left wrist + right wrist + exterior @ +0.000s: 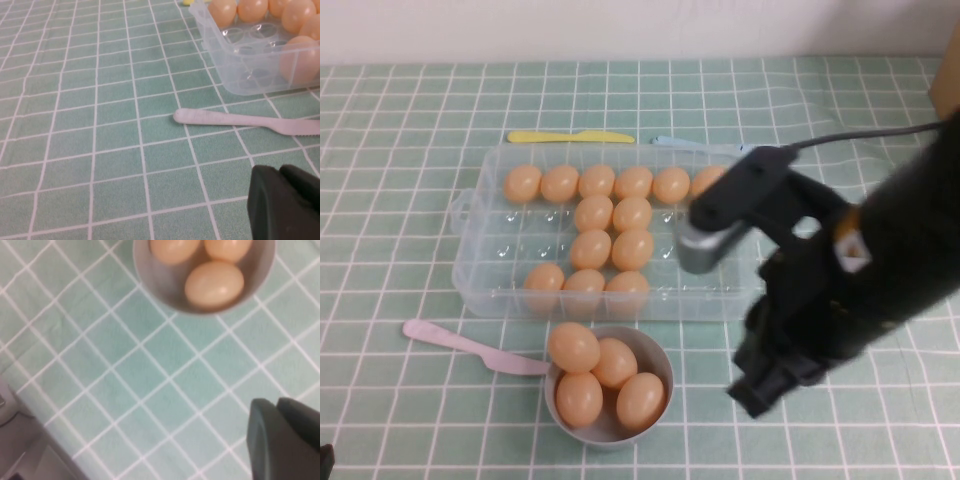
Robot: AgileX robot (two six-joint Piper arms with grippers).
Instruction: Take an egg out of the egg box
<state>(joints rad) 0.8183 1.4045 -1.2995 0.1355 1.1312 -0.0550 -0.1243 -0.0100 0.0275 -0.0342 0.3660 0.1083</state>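
A clear plastic egg box [470, 235] stands mid-table and holds several tan eggs [633, 249]. It also shows in the left wrist view [220, 65]. In front of it a grey bowl [663, 362] holds several eggs [573, 347]; the right wrist view shows the bowl [145, 270] with eggs [214, 284]. My right gripper [752, 392] hovers over the cloth just right of the bowl, shut and empty [277, 402]. My left gripper [281, 170] is shut and empty, low over the cloth at the near left, short of the box.
A pink plastic knife [460, 345] lies left of the bowl, also in the left wrist view [240, 120]. A yellow knife [570, 137] and a blue one [695, 145] lie behind the box. The right arm covers the box's right end.
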